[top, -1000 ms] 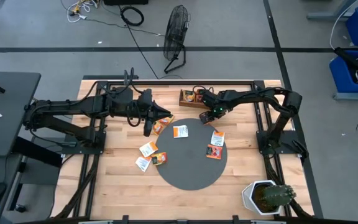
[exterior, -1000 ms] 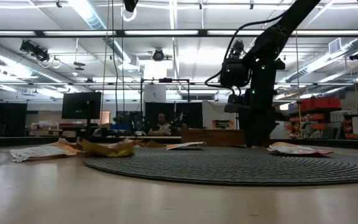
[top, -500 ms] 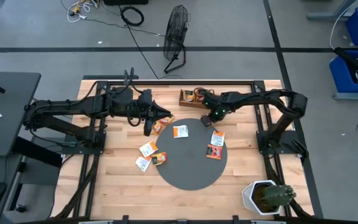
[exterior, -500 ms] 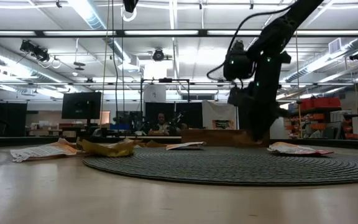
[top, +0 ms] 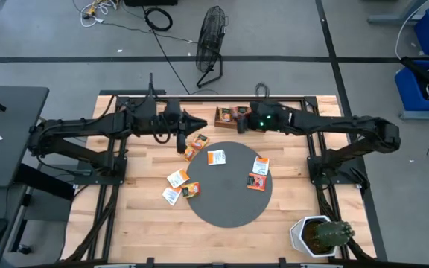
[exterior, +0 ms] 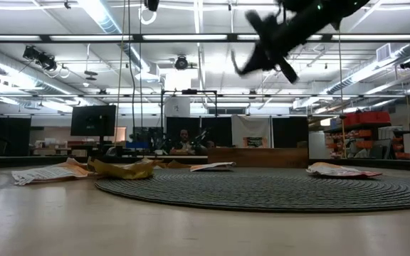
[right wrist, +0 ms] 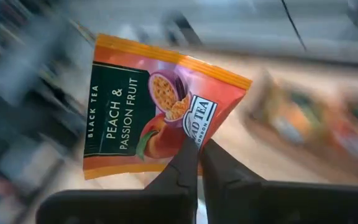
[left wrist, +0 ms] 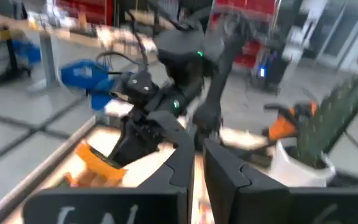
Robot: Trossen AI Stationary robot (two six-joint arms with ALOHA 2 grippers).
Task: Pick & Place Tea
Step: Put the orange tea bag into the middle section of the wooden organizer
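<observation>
Right gripper fingers pinch orange tea sachet, raised.

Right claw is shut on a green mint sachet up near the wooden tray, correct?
Not quite: the right claw is shut on an orange peach and passion fruit sachet, not green mint, as the right wrist view shows. It is near the wooden tray.
</observation>
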